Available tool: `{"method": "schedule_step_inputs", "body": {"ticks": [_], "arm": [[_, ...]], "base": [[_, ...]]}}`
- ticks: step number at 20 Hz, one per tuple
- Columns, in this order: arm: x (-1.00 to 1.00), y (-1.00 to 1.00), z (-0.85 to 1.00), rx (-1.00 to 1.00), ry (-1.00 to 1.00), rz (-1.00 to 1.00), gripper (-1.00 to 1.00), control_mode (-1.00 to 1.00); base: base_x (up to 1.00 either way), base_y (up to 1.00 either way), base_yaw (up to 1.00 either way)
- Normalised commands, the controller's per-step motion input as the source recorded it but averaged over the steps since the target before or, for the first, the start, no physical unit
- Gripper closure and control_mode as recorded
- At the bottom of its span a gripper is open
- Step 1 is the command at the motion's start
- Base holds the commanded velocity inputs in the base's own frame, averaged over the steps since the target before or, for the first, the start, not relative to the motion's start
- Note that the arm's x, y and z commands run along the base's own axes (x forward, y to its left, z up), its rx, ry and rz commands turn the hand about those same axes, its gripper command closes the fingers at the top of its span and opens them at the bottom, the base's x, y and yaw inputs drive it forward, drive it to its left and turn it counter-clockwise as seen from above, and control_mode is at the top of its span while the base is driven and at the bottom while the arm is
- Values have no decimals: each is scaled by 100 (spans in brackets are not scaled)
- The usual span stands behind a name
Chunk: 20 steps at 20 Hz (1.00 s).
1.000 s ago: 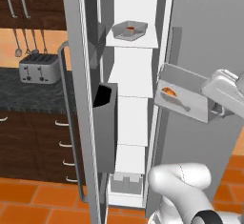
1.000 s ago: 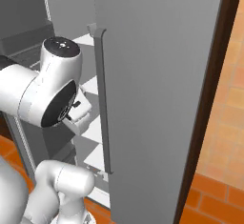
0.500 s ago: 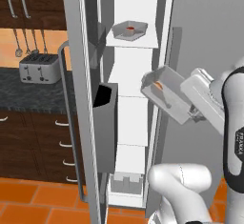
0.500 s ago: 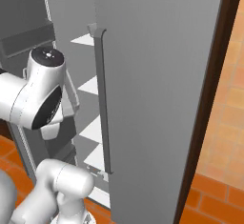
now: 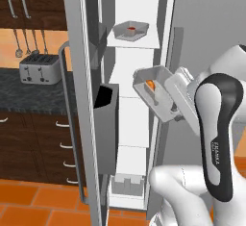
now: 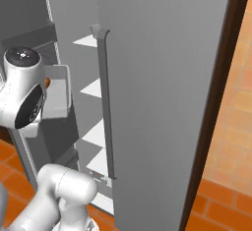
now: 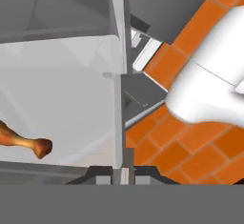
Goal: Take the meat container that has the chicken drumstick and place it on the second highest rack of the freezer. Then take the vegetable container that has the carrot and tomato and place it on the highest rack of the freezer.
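Note:
My gripper (image 5: pixel 172 106) is shut on the rim of the grey meat container (image 5: pixel 154 94), which hangs tilted in front of the open freezer (image 5: pixel 137 61), level with its middle racks. The chicken drumstick (image 5: pixel 150 84) lies inside the container. In the hand view the drumstick (image 7: pixel 25 142) rests on the pale container floor (image 7: pixel 62 99), and my gripper (image 7: pixel 121 176) pinches the container's side wall. In the right base view the container (image 6: pixel 56 97) shows beside the arm, in front of the white racks (image 6: pixel 91 88).
Another grey container (image 5: pixel 130 30) with something red-orange in it sits on an upper rack. The freezer door (image 5: pixel 84 85) stands open at the left with a grey bin (image 5: pixel 105 119). A closed grey door with a long handle (image 6: pixel 104 102) flanks the right. A toaster (image 5: pixel 39 69) stands on the dark counter.
The arm has swung left, carrying the meat container from beside the freezer to in front of its opening. The container has turned. The grip has stayed shut.

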Motion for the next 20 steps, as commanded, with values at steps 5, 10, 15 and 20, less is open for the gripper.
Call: {"method": "schedule_step_inputs", "body": {"ticks": [5,10,15,20], "arm": [[39,7,17,10,13,0,100,-100],[30,1,6,15,11,0,100,-100],[29,14,-3,-6,0,-9,100,-100],[47,-18,-19,3,4,-17,100,-100]], "base": [[0,0,0],[0,0,0],[0,0,0],[0,0,0]]}}
